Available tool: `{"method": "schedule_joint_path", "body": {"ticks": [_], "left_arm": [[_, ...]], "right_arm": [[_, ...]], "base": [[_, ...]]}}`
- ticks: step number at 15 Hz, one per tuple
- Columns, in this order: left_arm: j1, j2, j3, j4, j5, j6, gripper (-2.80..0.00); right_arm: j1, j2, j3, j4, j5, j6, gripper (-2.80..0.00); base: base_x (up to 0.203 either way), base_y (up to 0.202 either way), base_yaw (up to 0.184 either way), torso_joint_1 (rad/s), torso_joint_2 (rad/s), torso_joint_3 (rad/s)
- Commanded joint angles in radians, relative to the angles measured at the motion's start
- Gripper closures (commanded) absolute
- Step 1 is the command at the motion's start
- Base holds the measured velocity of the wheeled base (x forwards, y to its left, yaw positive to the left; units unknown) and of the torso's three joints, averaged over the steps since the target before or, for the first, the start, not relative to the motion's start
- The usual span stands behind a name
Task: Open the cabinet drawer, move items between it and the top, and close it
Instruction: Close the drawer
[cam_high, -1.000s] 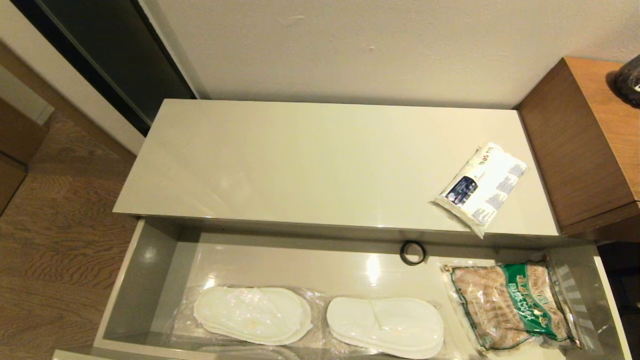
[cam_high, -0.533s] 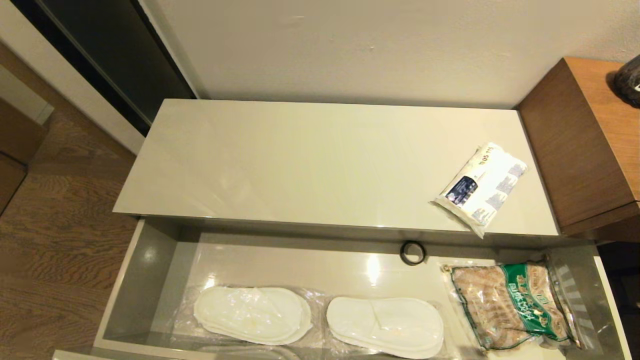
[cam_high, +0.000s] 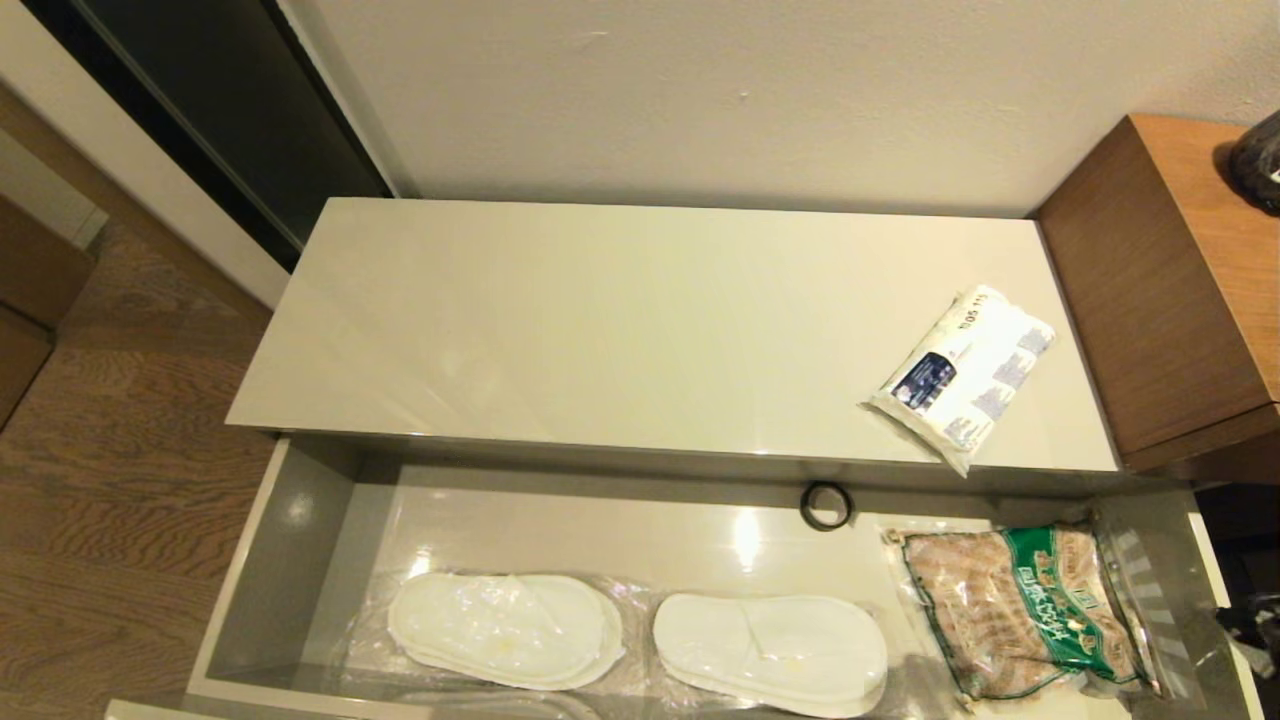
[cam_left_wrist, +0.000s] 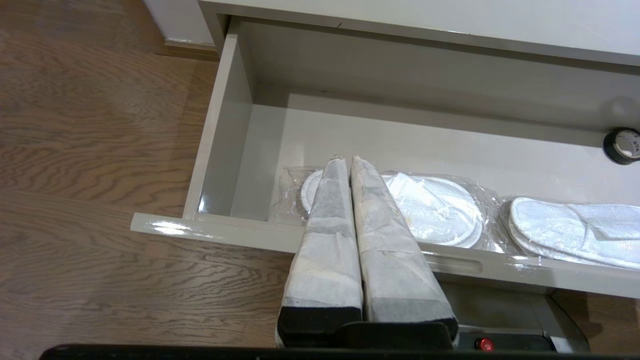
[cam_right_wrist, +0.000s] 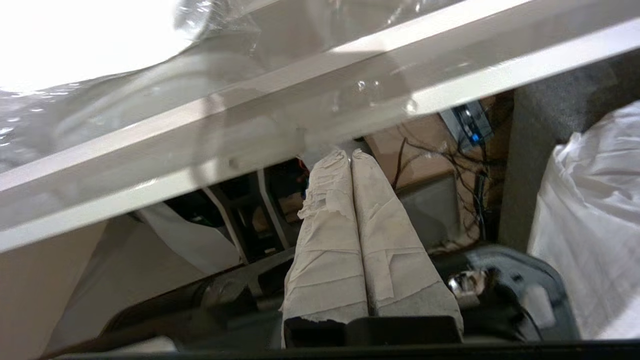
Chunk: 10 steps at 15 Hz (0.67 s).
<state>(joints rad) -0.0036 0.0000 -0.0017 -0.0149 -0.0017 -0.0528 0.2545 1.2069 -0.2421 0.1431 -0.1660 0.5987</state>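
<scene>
Where nothing showed before, right claw (cam_high: 1250, 625) newly beside drawer (cam_high: 270, 560), fingers together

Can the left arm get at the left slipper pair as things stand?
Probably yes. The drawer is open, and the left slippers lie in clear plastic wrap just behind its front edge, right ahead of the shut left tool. It would need to open first.

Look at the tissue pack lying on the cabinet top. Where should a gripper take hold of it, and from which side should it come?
Probably from straight above, jaws across the short width of the tissue pack near its middle. It lies flat and askew near the right front corner of the top, soft, with nothing beside it, so its long edges are free to pinch.
</scene>
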Motion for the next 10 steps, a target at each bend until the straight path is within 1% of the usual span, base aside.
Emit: {"method": "schedule_joint_path", "body": {"ticks": [1,3,5,7,10], "left_arm": [[0.001,0.0,0.0,0.0,0.0,-0.001,0.0],[0.001,0.0,0.0,0.0,0.0,-0.001,0.0],[0.001,0.0,0.0,0.0,0.0,-0.001,0.0],[0.001,0.0,0.0,0.0,0.0,-0.001,0.0],[0.001,0.0,0.0,0.0,0.0,-0.001,0.0]], "right_arm": [[0.001,0.16,0.026,-0.062,-0.001,0.004,0.0],[0.002,0.255,0.044,-0.123,-0.001,0.005,0.0],[0.009,0.323,0.077,-0.212,-0.001,0.008,0.0],[0.031,0.356,0.096,-0.235,-0.001,0.01,0.0],[0.033,0.374,0.095,-0.258,0.0,0.011,0.0]], "base": [[0.0,0.0,0.0,0.0,0.0,0.0],[0.0,0.0,0.0,0.0,0.0,0.0],[0.0,0.0,0.0,0.0,0.0,0.0],[0.0,0.0,0.0,0.0,0.0,0.0],[0.0,0.0,0.0,0.0,0.0,0.0]]}}
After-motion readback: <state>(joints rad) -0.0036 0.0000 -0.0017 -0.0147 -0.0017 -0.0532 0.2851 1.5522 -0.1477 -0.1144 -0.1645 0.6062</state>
